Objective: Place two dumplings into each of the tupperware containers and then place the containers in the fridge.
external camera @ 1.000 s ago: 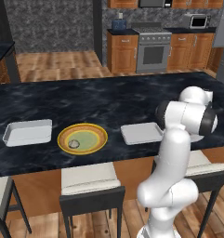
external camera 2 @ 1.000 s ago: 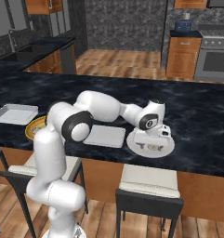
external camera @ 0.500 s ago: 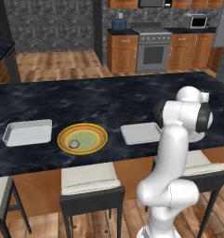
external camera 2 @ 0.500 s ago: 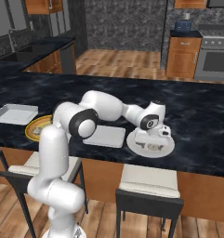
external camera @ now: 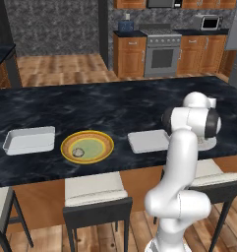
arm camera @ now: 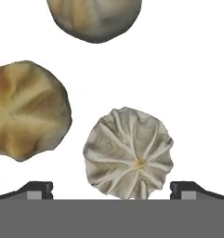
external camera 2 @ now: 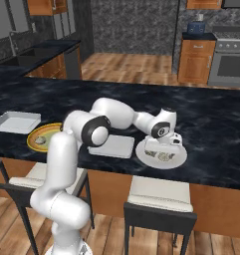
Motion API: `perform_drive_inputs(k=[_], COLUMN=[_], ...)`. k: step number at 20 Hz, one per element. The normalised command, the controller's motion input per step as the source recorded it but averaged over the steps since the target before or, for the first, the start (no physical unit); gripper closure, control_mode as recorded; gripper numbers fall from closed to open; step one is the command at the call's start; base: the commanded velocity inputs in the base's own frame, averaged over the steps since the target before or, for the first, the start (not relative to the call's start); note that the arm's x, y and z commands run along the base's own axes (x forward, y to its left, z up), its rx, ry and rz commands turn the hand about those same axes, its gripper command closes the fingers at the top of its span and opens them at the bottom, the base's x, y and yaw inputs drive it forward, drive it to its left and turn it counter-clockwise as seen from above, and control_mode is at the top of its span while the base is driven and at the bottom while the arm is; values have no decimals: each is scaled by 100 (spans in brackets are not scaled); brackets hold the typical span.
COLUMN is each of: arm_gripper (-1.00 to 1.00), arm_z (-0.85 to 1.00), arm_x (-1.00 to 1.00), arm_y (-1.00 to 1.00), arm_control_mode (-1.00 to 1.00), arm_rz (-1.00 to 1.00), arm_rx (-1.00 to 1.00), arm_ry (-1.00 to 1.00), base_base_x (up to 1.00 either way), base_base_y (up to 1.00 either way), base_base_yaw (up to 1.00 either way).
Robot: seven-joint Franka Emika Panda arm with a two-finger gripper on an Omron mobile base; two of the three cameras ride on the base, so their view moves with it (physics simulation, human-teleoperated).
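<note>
We have the hand low over a white plate at the right end of the counter, its two fingertips spread wide apart at the bottom corners of the hand view with nothing between them. Just above that gap sits a pleated dumpling, pale and round; a browner dumpling lies at the left of the frame and a third dumpling at the top edge. We judge the pleated one light, soft and easily dented, perhaps a little slick, so we should close gently across its widest middle, below the gathered top. In the left base view, one container lies just left of the arm and the other container far left, with a green plate between them holding a small lump, probably another dumpling.
</note>
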Motion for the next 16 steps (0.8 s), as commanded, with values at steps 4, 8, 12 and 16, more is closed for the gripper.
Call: perform_drive_inputs(k=[4, 8, 12, 16], arm_gripper=[-100, -100, -100, 100], arm_z=[-21, -18, -14, -19], arm_x=[20, 10, 1, 0], arm_y=[0, -2, 0, 0], arm_control_mode=[-100, -100, -100, -100], arm_rz=[0, 0, 0, 0], arm_rx=[0, 0, 0, 0], arm_ry=[0, 0, 2, 2], base_base_x=[0, 0, 0, 0], base_base_y=[0, 0, 0, 0], base_base_yaw=[0, 0, 0, 0])
